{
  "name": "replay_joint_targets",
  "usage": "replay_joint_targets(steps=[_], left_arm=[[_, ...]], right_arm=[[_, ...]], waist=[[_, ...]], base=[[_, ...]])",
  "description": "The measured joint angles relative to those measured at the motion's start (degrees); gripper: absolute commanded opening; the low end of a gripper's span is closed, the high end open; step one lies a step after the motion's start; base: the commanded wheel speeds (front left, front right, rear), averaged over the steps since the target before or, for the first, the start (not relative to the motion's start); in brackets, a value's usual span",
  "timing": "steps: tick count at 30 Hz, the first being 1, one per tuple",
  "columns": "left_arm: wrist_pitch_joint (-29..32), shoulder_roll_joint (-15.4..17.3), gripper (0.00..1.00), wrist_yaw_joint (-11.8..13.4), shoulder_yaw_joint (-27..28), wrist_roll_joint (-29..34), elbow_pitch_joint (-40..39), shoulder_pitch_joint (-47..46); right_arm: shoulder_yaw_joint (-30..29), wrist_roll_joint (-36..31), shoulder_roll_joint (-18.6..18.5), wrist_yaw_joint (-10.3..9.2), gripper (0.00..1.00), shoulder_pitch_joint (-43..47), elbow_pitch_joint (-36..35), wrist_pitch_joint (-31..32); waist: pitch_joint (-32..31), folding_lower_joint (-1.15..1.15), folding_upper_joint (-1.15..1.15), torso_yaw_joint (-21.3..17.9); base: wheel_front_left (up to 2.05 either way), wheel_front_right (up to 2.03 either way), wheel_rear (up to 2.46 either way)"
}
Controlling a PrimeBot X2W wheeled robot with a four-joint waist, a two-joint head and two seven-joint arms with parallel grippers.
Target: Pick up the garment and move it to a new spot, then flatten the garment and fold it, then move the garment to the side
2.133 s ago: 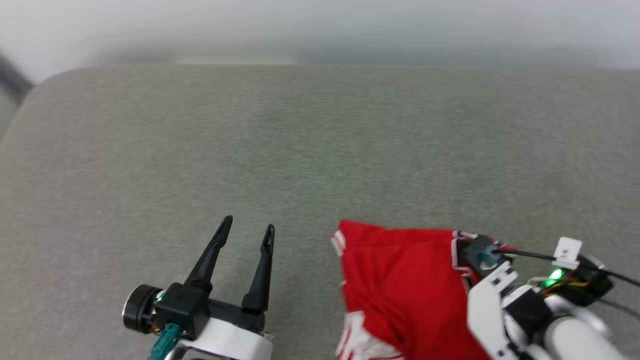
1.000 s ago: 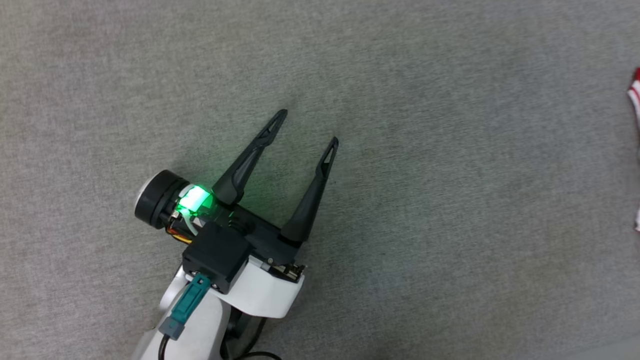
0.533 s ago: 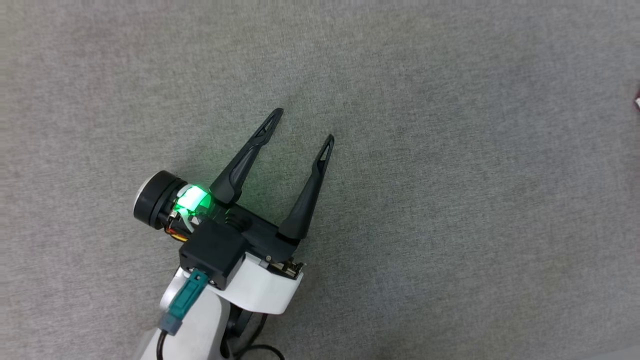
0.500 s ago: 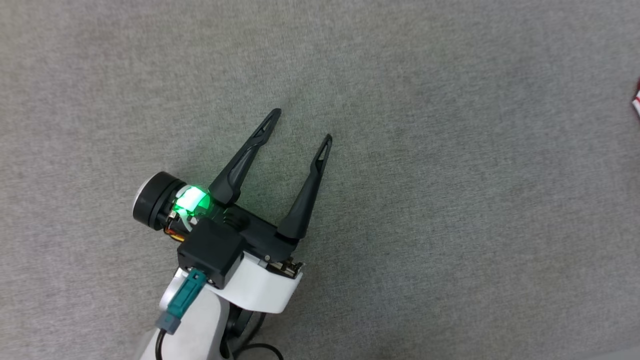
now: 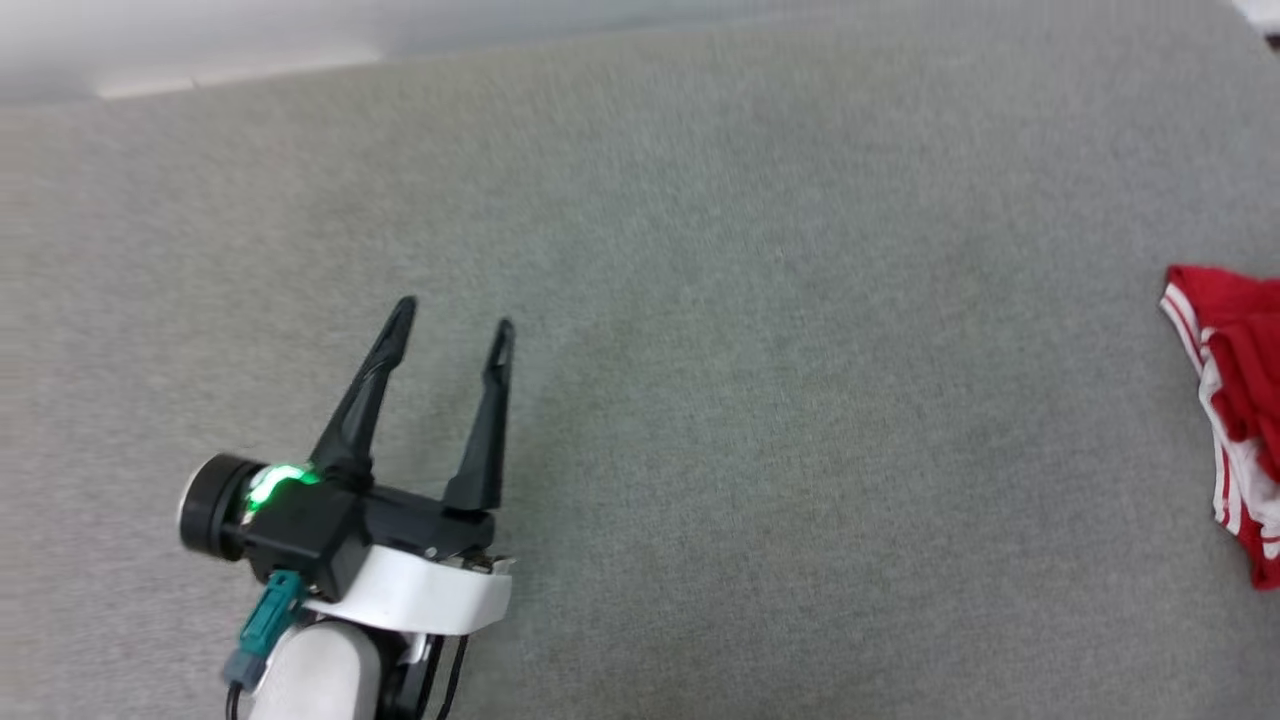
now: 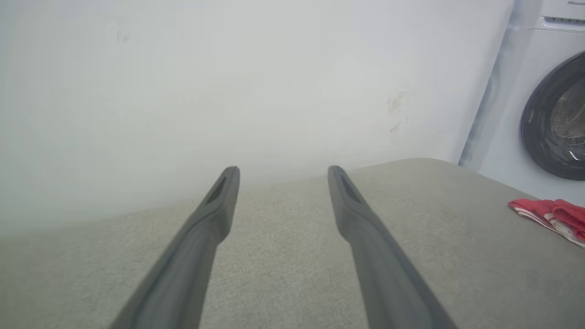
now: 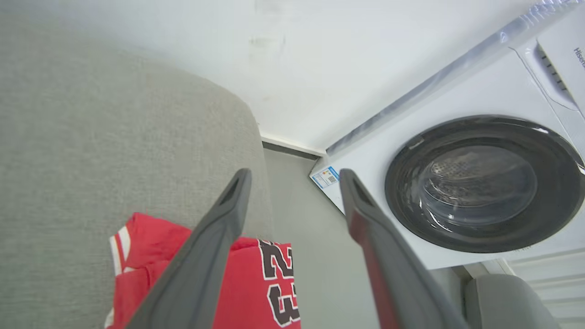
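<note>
The garment [image 5: 1225,380] is a folded red shirt with red-and-white striped trim, lying at the right edge of the grey cushioned surface [image 5: 750,400]. In the right wrist view the garment [image 7: 265,278] lies by the cushion's end with black-and-white numbers showing. My right gripper [image 7: 293,173] hangs above it, open, with nothing between its fingers. Far to the left of the shirt, my left gripper [image 5: 453,318] stands open and empty over bare cushion. The left wrist view shows that left gripper [image 6: 282,171] with its fingers spread, and the garment [image 6: 548,212] far off at the right.
A white front-loading washing machine [image 7: 480,183] with a dark round door stands beyond the cushion's right end, across a strip of grey floor [image 7: 301,219]. A pale wall [image 6: 228,91] runs behind the cushion. Open cushion lies between my left gripper and the shirt.
The head camera has swung, bringing the cushion's far edge and more of the shirt into view. My right gripper, on the shirt two seconds ago, now stands open above it. The left gripper stays open.
</note>
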Motion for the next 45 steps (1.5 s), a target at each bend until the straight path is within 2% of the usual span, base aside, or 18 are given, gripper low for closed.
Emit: replay_joint_targets(steps=[11,23,33,45], left_arm=[[0.0,-1.3,1.0,0.5,7.1,-1.0,1.1,6.9],[0.0,-2.4,1.0,-0.4,9.2,-1.8,3.6,11.5],[0.0,-2.7,1.0,-1.2,10.5,-3.1,8.5,12.5],[0.0,-2.8,1.0,-1.7,10.5,-3.4,9.9,12.7]], right_arm=[[-0.8,4.5,13.9,0.0,1.0,10.9,-12.7,-9.8],[-0.5,7.8,26.5,0.0,1.0,23.8,-18.5,-18.5],[1.0,8.7,28.8,0.0,1.0,26.6,-12.6,-26.0],[2.0,10.9,29.0,-0.01,1.0,26.8,-9.6,-27.7]], waist=[[-10.9,-0.01,0.0,4.4],[-15.5,-0.01,0.0,8.8],[-16.6,0.0,0.0,9.2],[-17.2,0.0,0.0,9.4]], base=[[0.0,0.0,0.0],[0.0,0.0,0.0],[0.0,0.0,0.0],[0.0,0.0,0.0]])
